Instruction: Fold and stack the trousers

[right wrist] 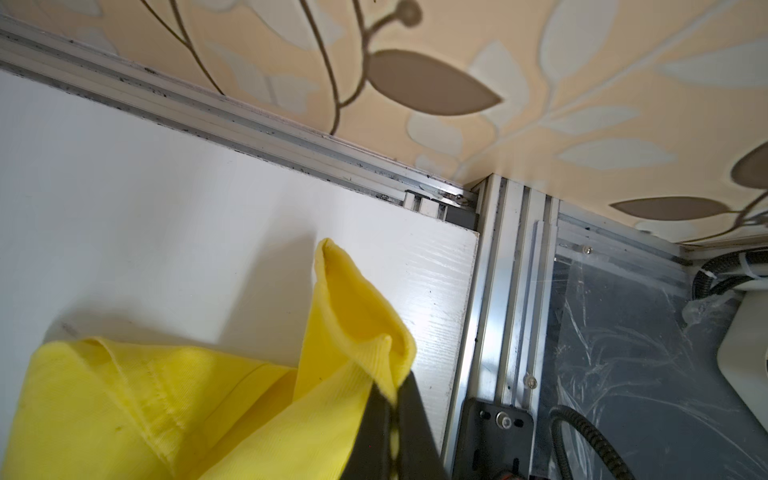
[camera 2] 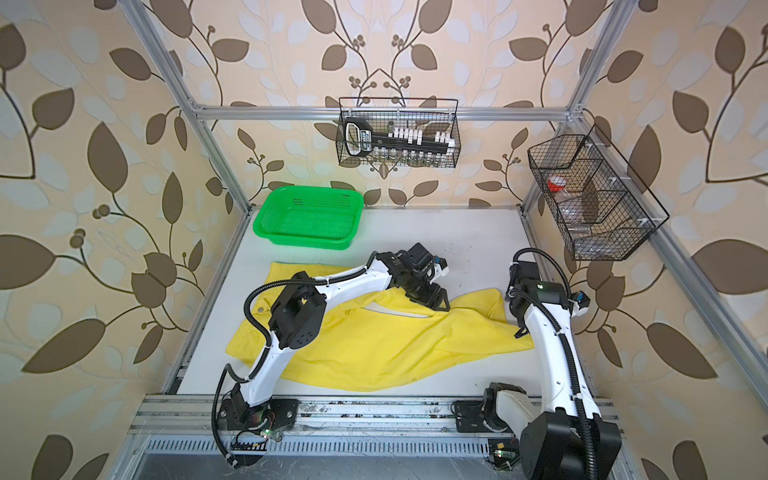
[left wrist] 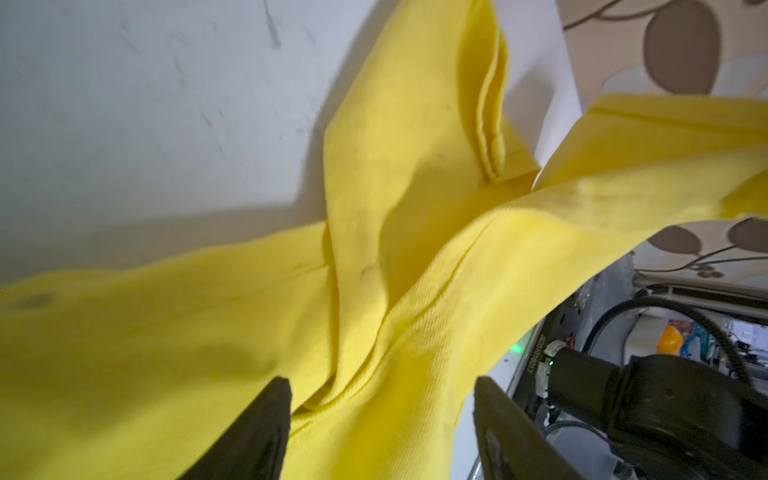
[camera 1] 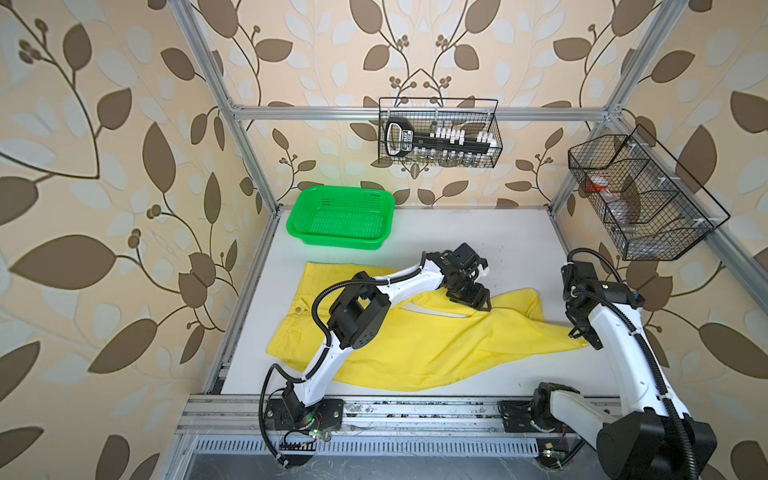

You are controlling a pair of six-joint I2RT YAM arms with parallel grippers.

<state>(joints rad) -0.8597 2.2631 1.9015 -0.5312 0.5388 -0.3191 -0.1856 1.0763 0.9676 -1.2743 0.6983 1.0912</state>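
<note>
In both top views, trousers (camera 1: 415,353) sprawl on counter (camera 1: 478,232), long axis running from right fingers (camera 1: 586,336) past left fingers (camera 1: 482,303) to waist beyond. By left wrist view, stand wide with nothing pinched, cloth ridge lying between and beneath the tips. By right wrist view, clamp tight on a leg hem, leg trailing off to one side. Likely fold turns on right arm, nearer that hem

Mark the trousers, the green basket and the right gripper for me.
trousers (camera 1: 415,353): a top view, on the flat yellow fabric towards the table's front.
green basket (camera 1: 336,241): a top view, on its front wall.
right gripper (right wrist: 392,411): right wrist view, between the fingertips, shut on a fold of the trousers.
</note>
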